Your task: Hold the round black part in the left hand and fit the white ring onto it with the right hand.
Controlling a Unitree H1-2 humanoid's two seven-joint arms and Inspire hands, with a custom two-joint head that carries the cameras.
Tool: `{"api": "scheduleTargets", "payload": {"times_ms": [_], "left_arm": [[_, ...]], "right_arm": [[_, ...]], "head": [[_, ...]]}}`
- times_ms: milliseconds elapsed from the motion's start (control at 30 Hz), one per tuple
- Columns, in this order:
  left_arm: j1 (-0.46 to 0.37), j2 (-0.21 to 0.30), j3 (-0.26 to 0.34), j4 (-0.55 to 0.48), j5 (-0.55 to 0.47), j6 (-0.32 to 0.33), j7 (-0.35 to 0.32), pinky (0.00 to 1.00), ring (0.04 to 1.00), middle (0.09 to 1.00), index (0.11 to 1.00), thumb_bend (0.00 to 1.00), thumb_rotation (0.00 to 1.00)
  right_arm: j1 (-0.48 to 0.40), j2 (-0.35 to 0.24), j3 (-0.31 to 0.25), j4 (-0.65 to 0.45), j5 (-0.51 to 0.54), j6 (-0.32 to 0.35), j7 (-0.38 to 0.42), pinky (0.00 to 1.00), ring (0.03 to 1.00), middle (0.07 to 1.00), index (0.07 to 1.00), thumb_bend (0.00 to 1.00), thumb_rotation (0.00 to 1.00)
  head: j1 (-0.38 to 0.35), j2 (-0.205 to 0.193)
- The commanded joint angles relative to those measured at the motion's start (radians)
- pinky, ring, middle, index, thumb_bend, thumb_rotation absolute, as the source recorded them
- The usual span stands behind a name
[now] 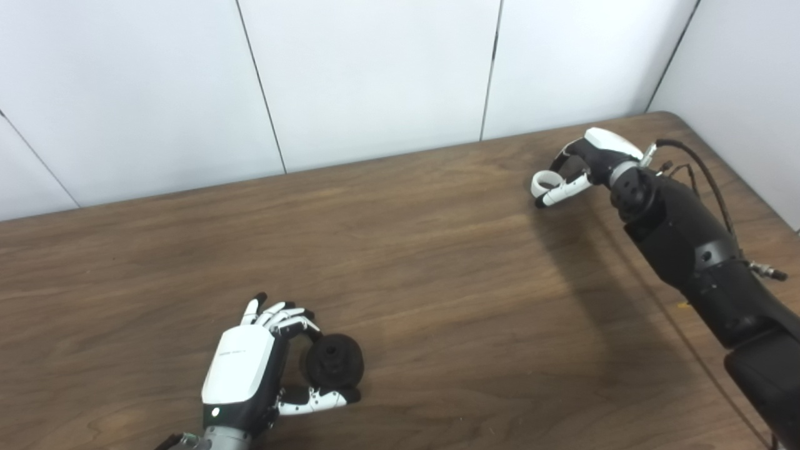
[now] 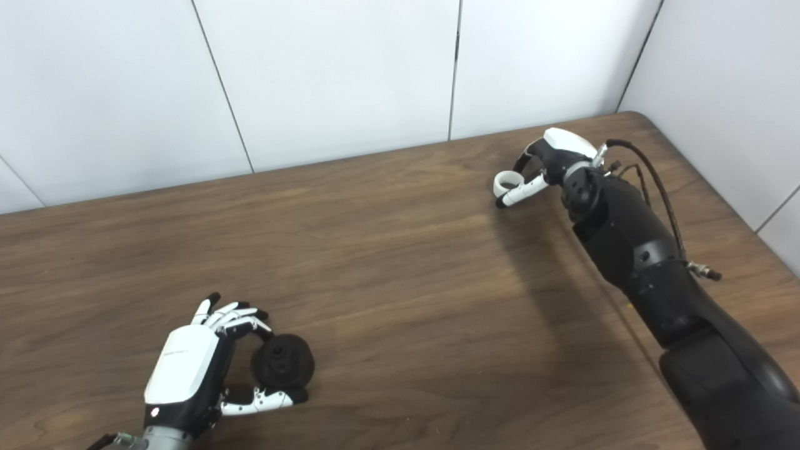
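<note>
Near the front left of the wooden table (image 1: 400, 262): left hand (image 1: 250, 369) low by the surface, fingers (image 1: 284, 315) curled over the top of the round black part (image 1: 334, 361), thumb (image 1: 315, 398) tucked under its near side. Closed around the part rather than spread; whether lifted clear of the wood or resting on it, impossible to tell. Bore of the part turned outward toward the middle of the table.

Bare wood across the middle, a long shadow of the right arm lying over it.

Far right, near the back corner: right hand (image 1: 578, 165) with the white ring (image 1: 545, 182) pinched at its fingertips, fingers closed in on it and the thumb beneath. Ring well apart from the black part, so probably still at the carrying stage, fitting not yet begun.

For a clean fit, as a judgement only: bring the ring across above the table rather than dragging it; keep the pinch on the rim so the opening stays free; turn the left wrist so the face of the part meets the ring squarely; line up the two axes before pressing; push straight along the axis, not at a slant, to avoid cocking and jamming. Steady left grip needed against that push, lest the part roll out.

Containers: none in view, nothing held in any.
</note>
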Motion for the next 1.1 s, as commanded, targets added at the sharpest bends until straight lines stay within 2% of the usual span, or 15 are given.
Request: {"api": "scheduleTargets", "payload": {"times_ms": [0, 1067], "left_arm": [[0.018, 0.012, -0.006, 0.01, 0.012, 0.005, -0.032, 1.0, 0.856, 0.753, 0.482, 0.52, 0.05], [0.021, 0.017, -0.007, -0.001, 0.017, 0.013, -0.04, 0.99, 0.851, 0.751, 0.482, 0.52, 0.05]], "right_arm": [[-0.051, -0.029, -0.004, -0.036, -0.009, -0.015, -0.011, 1.0, 1.0, 0.928, 0.685, 0.8, 0.34], [-0.06, -0.064, 0.008, -0.091, -0.027, 0.003, 0.047, 1.0, 1.0, 0.931, 0.689, 0.8, 0.36]], "head": [[0.0, 0.001], [0.0, 0.012]]}}
